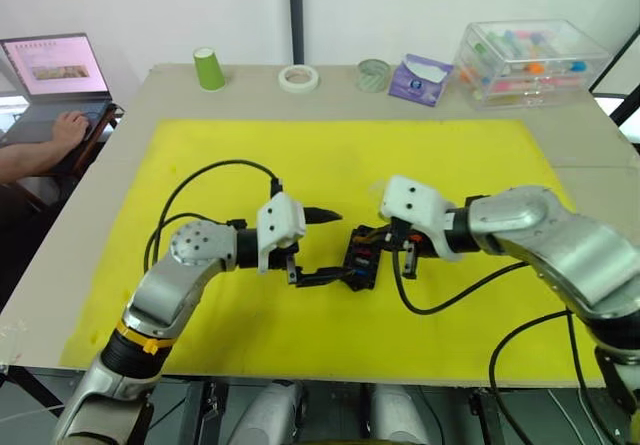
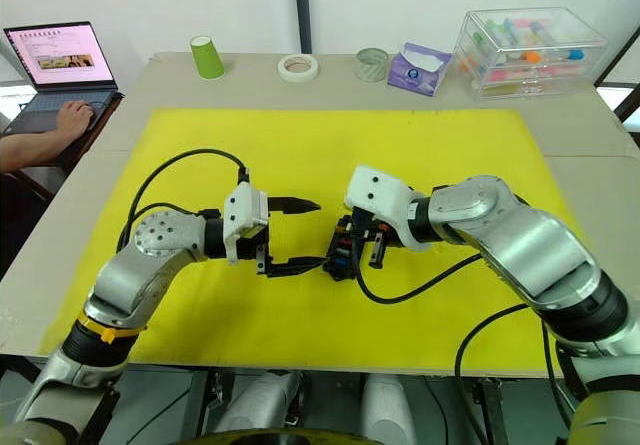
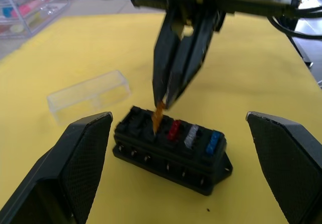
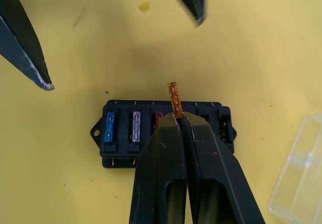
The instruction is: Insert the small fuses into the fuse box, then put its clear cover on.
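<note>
On the counter [image 1: 120, 215], a yellow mat [image 1: 330, 155] fills mid-frame. At its centre sits the fuse box [image 3: 171, 151], blue, grey and red fuses seated. The left tool [image 3: 181, 173] gapes wide around it, empty. The right tool [image 4: 180, 128] pinches the amber fuse [image 4: 174, 99] above a slot. The clear cover [image 3: 89, 95] lies nearby.

The black fuse box [image 3: 171, 151] sits flat with blue, grey and red fuses [image 3: 193, 136] seated; amber fuse [image 4: 175, 99] hovers above (pinched upright), clear cover [image 3: 88, 95] lying nearby.
</note>
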`<state>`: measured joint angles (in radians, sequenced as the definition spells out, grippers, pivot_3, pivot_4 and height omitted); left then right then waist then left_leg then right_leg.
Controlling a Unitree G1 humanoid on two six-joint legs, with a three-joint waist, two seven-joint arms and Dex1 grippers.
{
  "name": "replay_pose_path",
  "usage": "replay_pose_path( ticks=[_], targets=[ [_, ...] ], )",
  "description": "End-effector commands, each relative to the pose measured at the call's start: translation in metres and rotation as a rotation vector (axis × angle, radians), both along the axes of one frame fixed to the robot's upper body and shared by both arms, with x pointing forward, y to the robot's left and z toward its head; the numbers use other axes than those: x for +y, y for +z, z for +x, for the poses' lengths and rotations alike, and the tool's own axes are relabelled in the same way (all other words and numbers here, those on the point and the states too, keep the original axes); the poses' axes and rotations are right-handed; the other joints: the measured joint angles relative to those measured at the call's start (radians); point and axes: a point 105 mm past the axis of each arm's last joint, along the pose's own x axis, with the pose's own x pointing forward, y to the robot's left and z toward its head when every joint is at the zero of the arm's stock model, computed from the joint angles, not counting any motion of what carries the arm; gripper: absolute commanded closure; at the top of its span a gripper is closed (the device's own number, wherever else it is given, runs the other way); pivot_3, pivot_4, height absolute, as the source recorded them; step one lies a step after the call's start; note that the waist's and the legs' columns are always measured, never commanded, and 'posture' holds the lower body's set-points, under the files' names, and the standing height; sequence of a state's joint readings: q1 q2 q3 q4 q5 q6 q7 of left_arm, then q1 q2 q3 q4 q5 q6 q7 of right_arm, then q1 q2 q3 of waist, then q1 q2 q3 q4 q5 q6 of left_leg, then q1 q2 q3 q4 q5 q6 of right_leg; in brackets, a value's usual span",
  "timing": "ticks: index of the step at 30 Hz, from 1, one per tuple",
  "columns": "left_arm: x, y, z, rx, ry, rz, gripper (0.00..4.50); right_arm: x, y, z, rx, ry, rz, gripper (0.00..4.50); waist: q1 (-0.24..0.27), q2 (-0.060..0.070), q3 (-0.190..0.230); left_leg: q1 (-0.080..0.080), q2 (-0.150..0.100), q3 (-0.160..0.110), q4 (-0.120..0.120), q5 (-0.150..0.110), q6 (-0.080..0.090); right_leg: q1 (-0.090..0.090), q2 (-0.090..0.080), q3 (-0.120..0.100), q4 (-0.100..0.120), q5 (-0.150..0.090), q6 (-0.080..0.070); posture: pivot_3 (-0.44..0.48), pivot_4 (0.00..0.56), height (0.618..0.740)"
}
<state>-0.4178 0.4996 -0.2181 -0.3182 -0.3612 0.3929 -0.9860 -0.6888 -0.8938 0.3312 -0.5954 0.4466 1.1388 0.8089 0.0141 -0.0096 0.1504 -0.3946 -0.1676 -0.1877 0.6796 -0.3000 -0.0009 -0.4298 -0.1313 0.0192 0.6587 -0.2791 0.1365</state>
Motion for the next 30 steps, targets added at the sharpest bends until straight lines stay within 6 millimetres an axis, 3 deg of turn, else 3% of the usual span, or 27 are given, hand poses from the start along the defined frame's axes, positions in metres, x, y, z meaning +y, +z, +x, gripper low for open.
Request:
replay_pose_path(
  ticks=[1,19,30],
  targets=[
    [0.0,0.01,-0.004,-0.027,-0.008,-0.013,0.02,-0.001,0.006,0.003,-0.047,-0.001,0.005,4.5,-0.001,0.0,0.0,0.0,0.0,0.0,0.0,0.0,0.0,0.0,0.0,0.0,0.0,0.0,0.0,0.0,0.15,0.74],
    [0.002,0.002,-0.004,0.004,-0.001,0.014,0.02,-0.012,-0.004,0.005,-0.048,-0.036,-0.011,4.5,0.0,0.0,0.0,0.0,0.0,0.0,0.0,0.0,0.0,0.0,0.0,0.0,0.0,0.0,0.0,0.0,0.15,0.74],
    [0.004,0.001,-0.004,0.002,0.002,0.02,0.02,-0.007,0.006,0.001,-0.025,-0.03,0.059,4.5,0.0,0.0,0.0,0.0,0.0,0.0,0.0,0.0,0.0,0.0,0.0,0.0,0.0,0.0,0.0,0.0,0.15,0.74]
  ],
)
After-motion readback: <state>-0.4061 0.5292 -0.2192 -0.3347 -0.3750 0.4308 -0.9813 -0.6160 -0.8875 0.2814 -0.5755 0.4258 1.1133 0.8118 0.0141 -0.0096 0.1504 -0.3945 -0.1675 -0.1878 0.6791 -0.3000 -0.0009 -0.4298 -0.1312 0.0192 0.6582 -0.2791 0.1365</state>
